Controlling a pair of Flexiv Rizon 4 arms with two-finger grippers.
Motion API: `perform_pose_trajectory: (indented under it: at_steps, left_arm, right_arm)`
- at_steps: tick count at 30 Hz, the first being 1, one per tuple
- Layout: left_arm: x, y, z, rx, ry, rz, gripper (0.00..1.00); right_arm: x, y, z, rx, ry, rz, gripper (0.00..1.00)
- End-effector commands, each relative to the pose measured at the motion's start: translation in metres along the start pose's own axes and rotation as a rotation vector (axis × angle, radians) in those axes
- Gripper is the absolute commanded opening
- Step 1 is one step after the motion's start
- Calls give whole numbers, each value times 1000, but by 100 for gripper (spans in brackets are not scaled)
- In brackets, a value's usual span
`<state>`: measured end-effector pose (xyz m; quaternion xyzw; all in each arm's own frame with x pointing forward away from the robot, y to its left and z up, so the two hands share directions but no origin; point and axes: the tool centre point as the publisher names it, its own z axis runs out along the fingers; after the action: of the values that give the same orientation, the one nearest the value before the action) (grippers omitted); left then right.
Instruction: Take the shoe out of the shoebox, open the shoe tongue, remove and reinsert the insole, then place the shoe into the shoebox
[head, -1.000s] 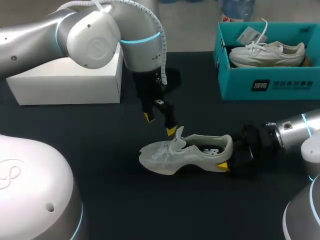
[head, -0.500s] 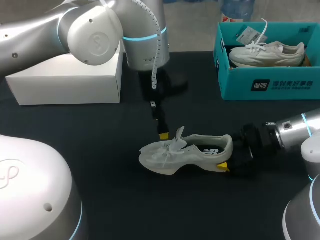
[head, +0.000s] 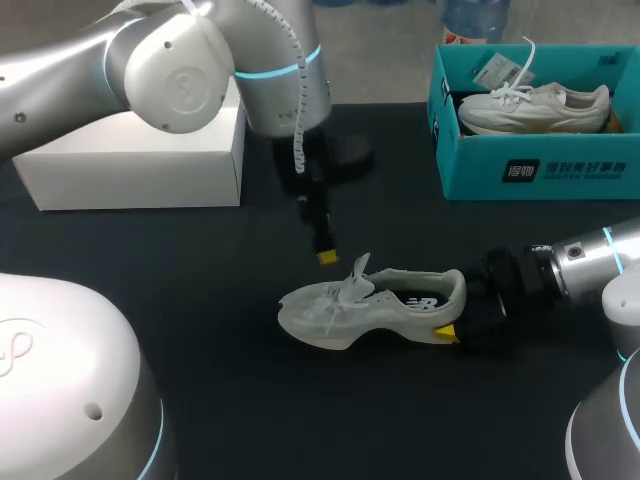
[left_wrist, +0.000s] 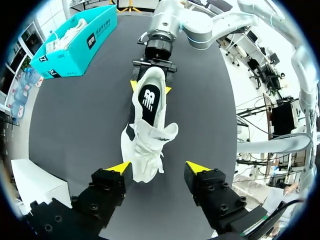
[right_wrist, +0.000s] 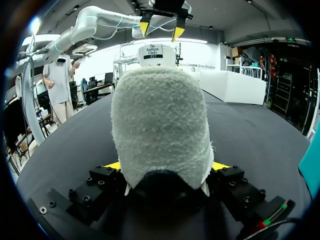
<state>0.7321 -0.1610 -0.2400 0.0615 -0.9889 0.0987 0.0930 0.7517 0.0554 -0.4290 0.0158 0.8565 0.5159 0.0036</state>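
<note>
- Pale grey-white knit sneaker (head: 370, 305): stands on its sole on the black worktop (head: 200, 300), near the middle, toe to the left and heel to the right. It is outside the box.
- Sneaker tongue (head: 357, 270): raised, with loose laces around it. The black insole (left_wrist: 149, 97) shows in the shoe opening and lies flat inside.
- Right arm (head: 590, 255): enters from the right, low over the worktop. Its right jaws are clamped on the sneaker's heel, one yellow tip on each side of it; the right wrist view shows the heel (right_wrist: 160, 130) filling the gap between them.
- Left arm (head: 200, 70): enters from the far left and reaches over the middle. Its left jaws point downwards, spread apart and holding nothing. They hang above the toe and lace end of the sneaker, clear of it.
- Teal cardboard shoebox (head: 530, 170): far right of the worktop, open, well apart from the sneaker. A second white sneaker (head: 535, 105) lies inside it.
- White rectangular box (head: 130, 160): far left of the worktop, under the left arm.
</note>
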Motion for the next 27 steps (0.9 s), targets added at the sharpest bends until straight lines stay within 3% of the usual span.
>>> perform_pose_trajectory:
  at_steps: [1,7,23,27]
  left_arm:
    - [-1,-18,8,-15,6,24,0]
    - [4,-44,15,-27,-10,62,0]
    - [4,-44,15,-27,-10,62,0]
    - [3,-63,18,-11,6,101,0]
  right_arm:
    - [-1,-2,2,3,-1,-1,0]
    - [-1,-2,2,3,-1,-1,0]
    - [-1,-2,2,3,-1,-1,0]
    - [-1,-2,2,3,-1,-1,0]
